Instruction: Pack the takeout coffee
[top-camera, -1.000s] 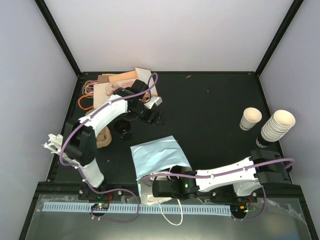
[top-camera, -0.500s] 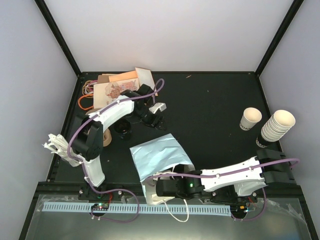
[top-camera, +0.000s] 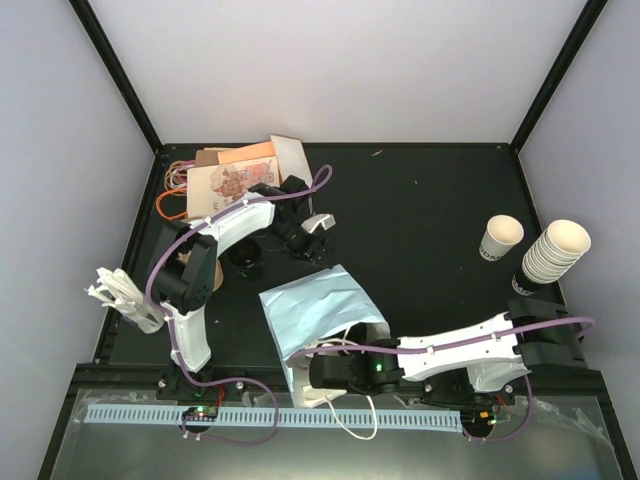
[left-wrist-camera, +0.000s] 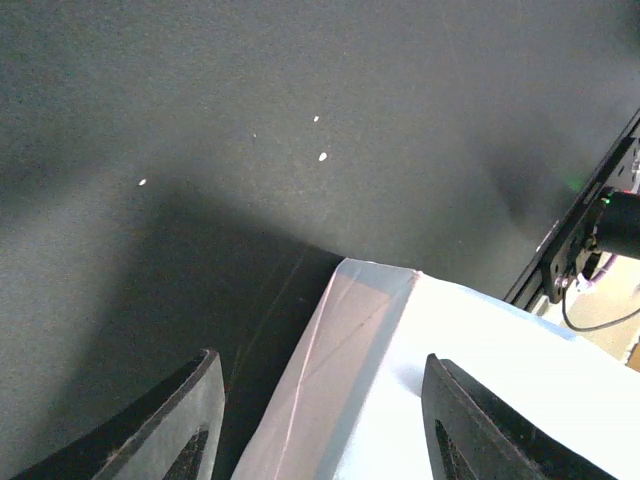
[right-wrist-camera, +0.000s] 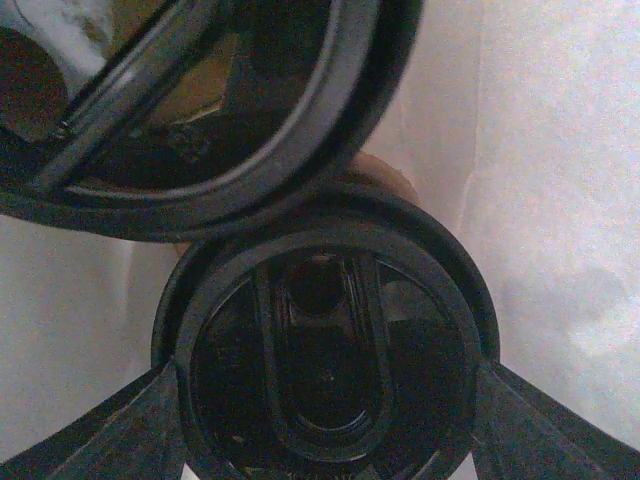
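Observation:
A white paper bag (top-camera: 318, 312) lies on its side on the black table, mouth toward the arms. In the right wrist view, a takeout coffee's black lid (right-wrist-camera: 325, 330) fills the space inside the bag, with my right gripper (right-wrist-camera: 327, 375) shut on it, a finger against each side. A second black lid (right-wrist-camera: 200, 100) sits just beside it, nearer the camera. My left gripper (left-wrist-camera: 320, 358) hovers open over the bag's far corner (left-wrist-camera: 375, 300), its fingers apart on either side and not touching it. Another black-lidded cup (top-camera: 245, 258) stands on the table at the left.
A single cream cup (top-camera: 501, 237) and a stack of lidless cups (top-camera: 553, 250) stand at the right edge. A brown pulp carrier (top-camera: 208, 275) sits by the left arm. Flat paper bags (top-camera: 240, 165) lie at the back left, white plastic items (top-camera: 115, 292) at the left edge.
My left gripper has swung right and nearer, from beside the black-lidded cup to the bag's far corner, and its jaws have narrowed. The bag's far edge has shifted slightly. The right gripper has kept its grip.

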